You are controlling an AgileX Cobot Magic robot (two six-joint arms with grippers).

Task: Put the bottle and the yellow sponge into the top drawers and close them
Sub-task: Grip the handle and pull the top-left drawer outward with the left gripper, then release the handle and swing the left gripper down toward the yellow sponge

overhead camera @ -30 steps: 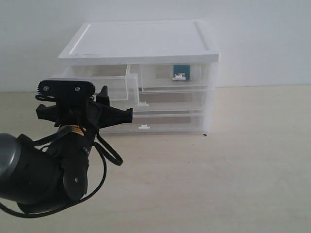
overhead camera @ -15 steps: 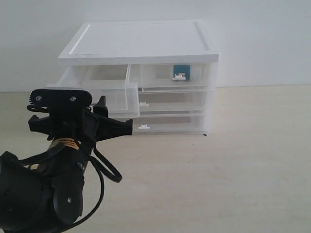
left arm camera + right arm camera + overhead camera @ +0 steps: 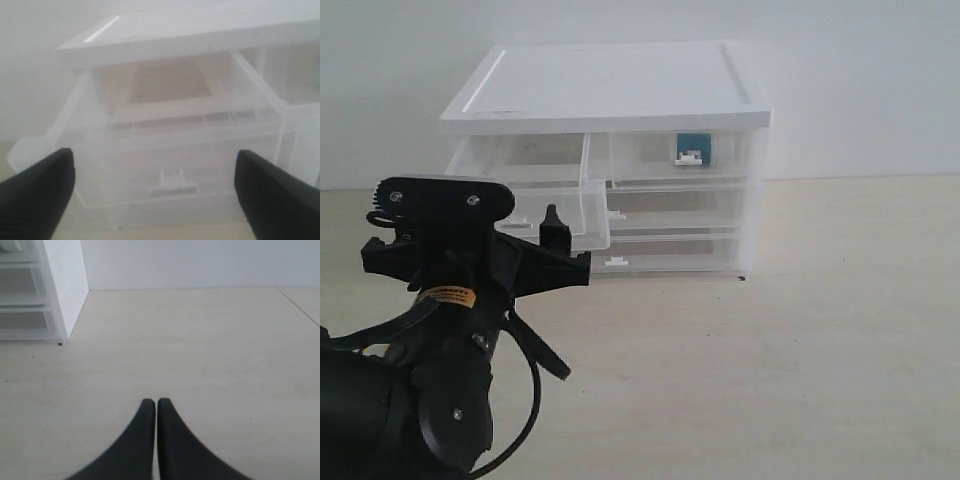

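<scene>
The top left drawer [image 3: 548, 205] stands pulled out of the white-topped cabinet [image 3: 610, 85]. It shows nothing inside, and its pull tab [image 3: 172, 182] faces my left gripper [image 3: 154, 156]. That gripper is open, fingers wide apart just in front of the drawer and holding nothing. The top right drawer [image 3: 670, 158] is pushed in; the bottle's teal label [image 3: 691, 149] shows through its front. My right gripper [image 3: 157, 402] is shut on nothing, high over the bare table, well away from the cabinet [image 3: 60, 285]. The yellow sponge is mostly hidden behind my left arm.
Two full-width translucent drawers [image 3: 670, 210] below are shut. The left arm's black body [image 3: 430, 330] fills the front left of the exterior view. A light wooden table [image 3: 800, 330] spreads to the right of the cabinet, and a white wall stands behind.
The top left drawer has slid further out of the cabinet. My left arm has drawn back toward the front. The right side looks the same.
</scene>
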